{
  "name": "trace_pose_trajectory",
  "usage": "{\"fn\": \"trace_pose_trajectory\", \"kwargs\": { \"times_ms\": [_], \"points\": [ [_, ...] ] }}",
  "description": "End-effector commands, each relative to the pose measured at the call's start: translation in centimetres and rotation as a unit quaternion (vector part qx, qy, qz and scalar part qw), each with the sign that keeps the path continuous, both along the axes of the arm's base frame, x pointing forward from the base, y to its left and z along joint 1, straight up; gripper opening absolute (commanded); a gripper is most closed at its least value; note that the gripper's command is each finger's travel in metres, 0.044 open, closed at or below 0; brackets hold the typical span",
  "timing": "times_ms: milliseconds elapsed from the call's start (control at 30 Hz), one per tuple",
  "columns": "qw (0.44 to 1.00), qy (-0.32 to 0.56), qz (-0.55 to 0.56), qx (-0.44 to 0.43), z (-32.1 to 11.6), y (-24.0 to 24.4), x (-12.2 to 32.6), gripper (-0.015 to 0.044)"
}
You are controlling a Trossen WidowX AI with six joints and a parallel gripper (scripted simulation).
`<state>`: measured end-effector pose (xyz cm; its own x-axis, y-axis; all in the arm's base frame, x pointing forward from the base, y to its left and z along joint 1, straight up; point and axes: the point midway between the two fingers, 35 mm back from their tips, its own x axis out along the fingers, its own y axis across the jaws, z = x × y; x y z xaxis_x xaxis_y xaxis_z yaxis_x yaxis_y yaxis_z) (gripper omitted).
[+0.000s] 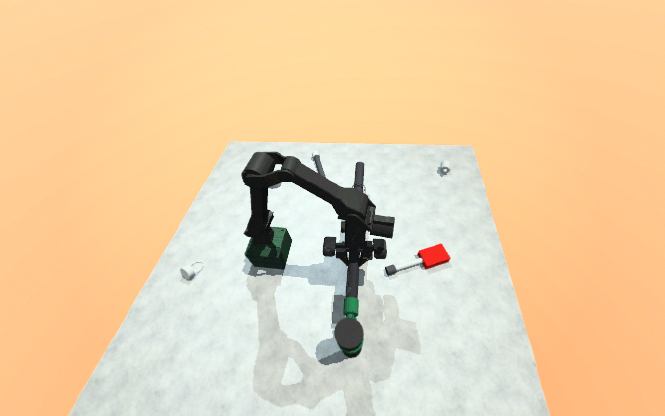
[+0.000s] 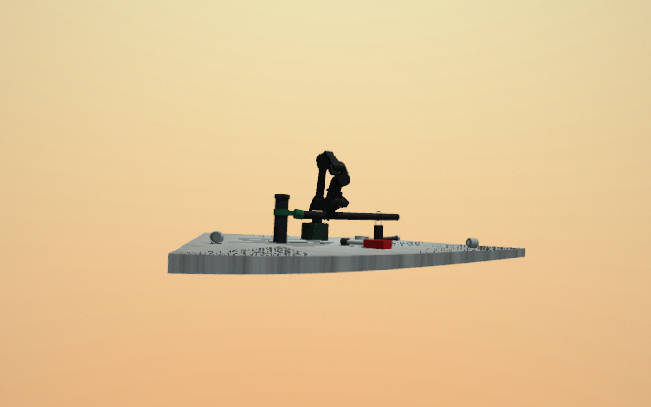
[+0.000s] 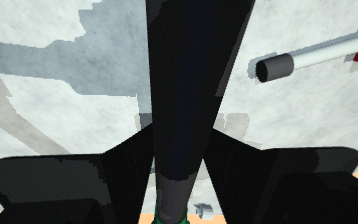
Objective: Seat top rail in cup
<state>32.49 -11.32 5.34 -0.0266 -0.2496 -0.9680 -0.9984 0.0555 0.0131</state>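
Note:
The dark rail (image 1: pixel 352 282) (image 2: pixel 364 216) (image 3: pixel 184 90) lies nearly level above the table. My gripper (image 1: pixel 354 259) (image 2: pixel 325 215) (image 3: pixel 176 127) is shut on the rail, with a finger on each side. The rail's near end meets the green rail-end cup (image 1: pixel 350 306) (image 2: pixel 299 213) (image 3: pixel 171 221); how deep it sits inside is hidden. The cup joins the green brace band (image 2: pixel 280 212), which is around the upright big post (image 2: pixel 280 228) a little below its dark cap (image 1: pixel 349 332). The far part of the rail passes through the thin loop above the short post (image 2: pixel 378 232).
A red block (image 1: pixel 434 255) (image 2: pixel 377 243) (image 3: pixel 330 51) with a white, dark-tipped rod (image 1: pixel 408 265) lies right of the gripper. Small white fittings lie at the left (image 1: pixel 188 271) and far right (image 1: pixel 444 167). The arm's green base (image 1: pixel 269 253) (image 2: pixel 315 230) stands left of the rail. Another dark rod (image 1: pixel 318 164) lies at the back.

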Motion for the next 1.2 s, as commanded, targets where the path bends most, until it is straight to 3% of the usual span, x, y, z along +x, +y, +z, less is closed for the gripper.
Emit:
{"fn": "trace_pose_trajectory", "kwargs": {
  "times_ms": [0,1167],
  "points": [
    [1.000,-0.006,0.000,-0.009,0.8,-0.9,0.3,0.0000],
    [1.000,0.003,0.002,0.000,0.4,-2.3,0.0,0.0000]
  ]
}}
